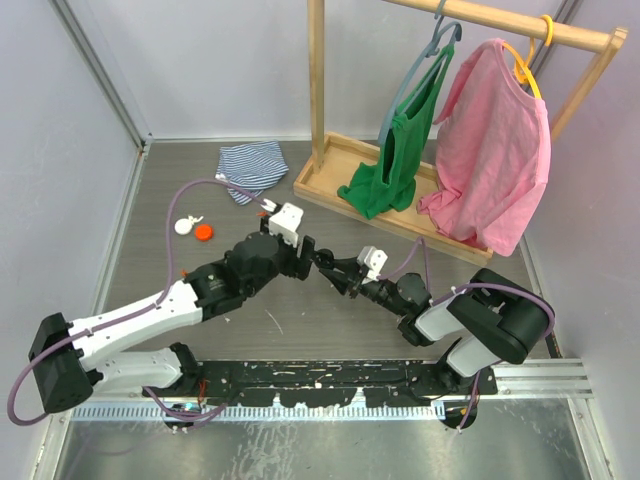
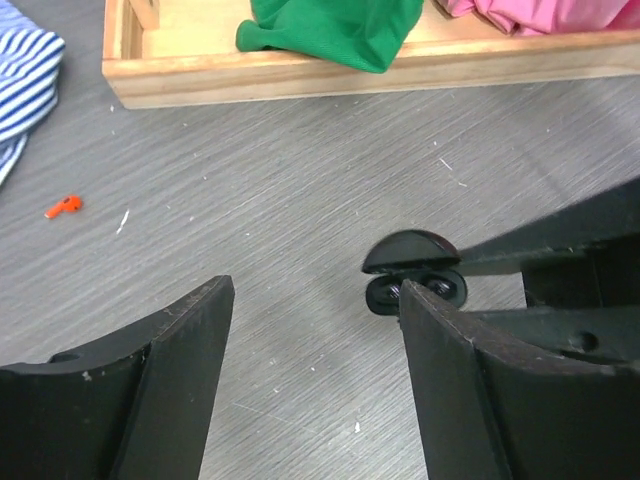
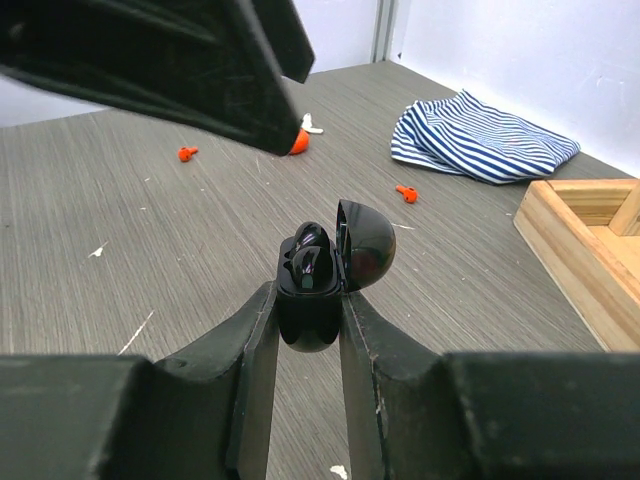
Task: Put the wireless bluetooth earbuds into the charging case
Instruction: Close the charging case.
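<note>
My right gripper (image 3: 308, 300) is shut on a black charging case (image 3: 305, 310) and holds it upright above the table with its lid (image 3: 365, 245) swung open. Two black earbuds (image 3: 318, 262) sit in the case. My left gripper (image 2: 315, 290) is open and empty, its right finger (image 2: 470, 380) just beside the case (image 2: 415, 285). In the top view the two grippers meet at mid table, left (image 1: 303, 256) and right (image 1: 328, 264). Loose orange earbuds lie on the table, one to the left (image 3: 186, 153) and one by the cloth (image 3: 405, 191); one also shows in the left wrist view (image 2: 63, 207).
A white case (image 1: 183, 226) and an orange case (image 1: 204, 233) lie at the far left. A striped cloth (image 1: 252, 168) lies at the back. A wooden clothes rack base (image 1: 330, 180) with a green top (image 1: 395, 165) and a pink shirt (image 1: 495, 150) stands back right.
</note>
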